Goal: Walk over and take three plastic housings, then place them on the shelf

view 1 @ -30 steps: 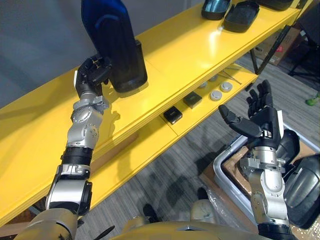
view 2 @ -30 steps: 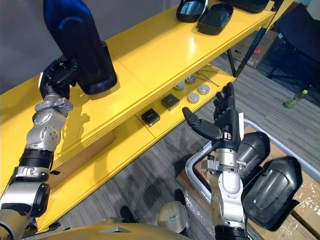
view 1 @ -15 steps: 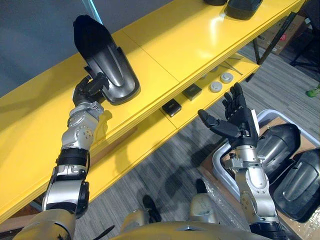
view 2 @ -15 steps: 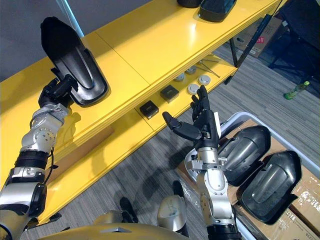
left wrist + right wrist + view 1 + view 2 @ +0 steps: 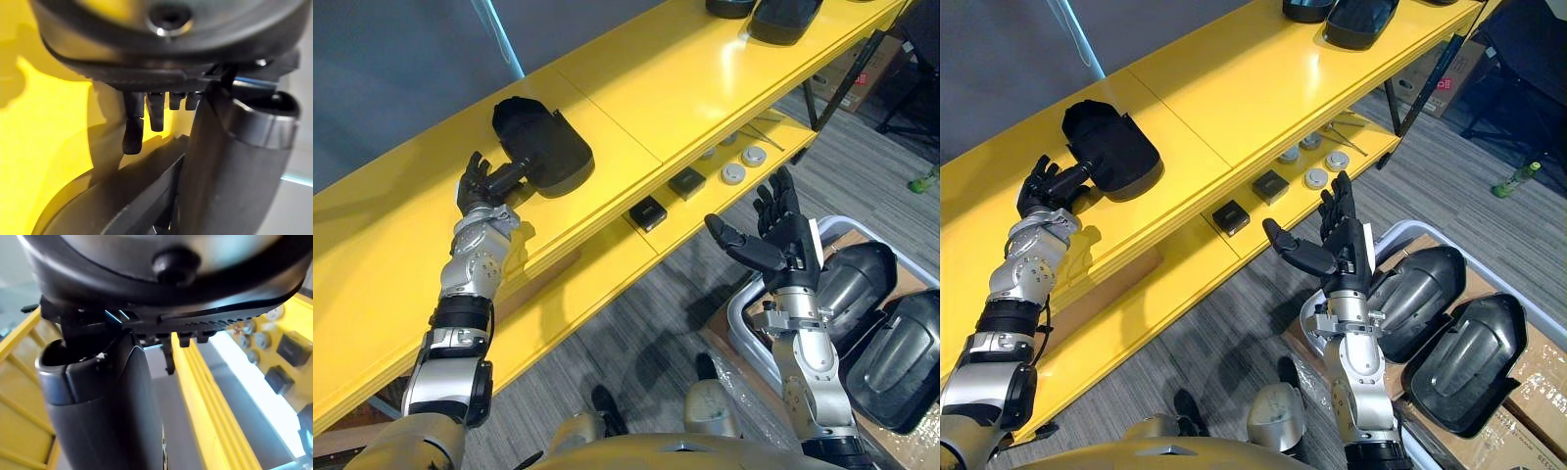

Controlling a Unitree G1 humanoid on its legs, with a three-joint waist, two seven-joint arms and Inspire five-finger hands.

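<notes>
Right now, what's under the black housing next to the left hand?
The yellow top shelf: the housing lies on it, its long side at the left hand. The patch of shelf beneath the housing is covered.

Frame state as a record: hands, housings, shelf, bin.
left hand: open, at the long side of the housing; contact unclear
housing: lying flat on the top shelf
right hand: open, empty, raised above the floor
far housings: two in view at the shelf's far end
bin housings: two, in the bin low on the right
lower shelf: black blocks, round discs
</notes>
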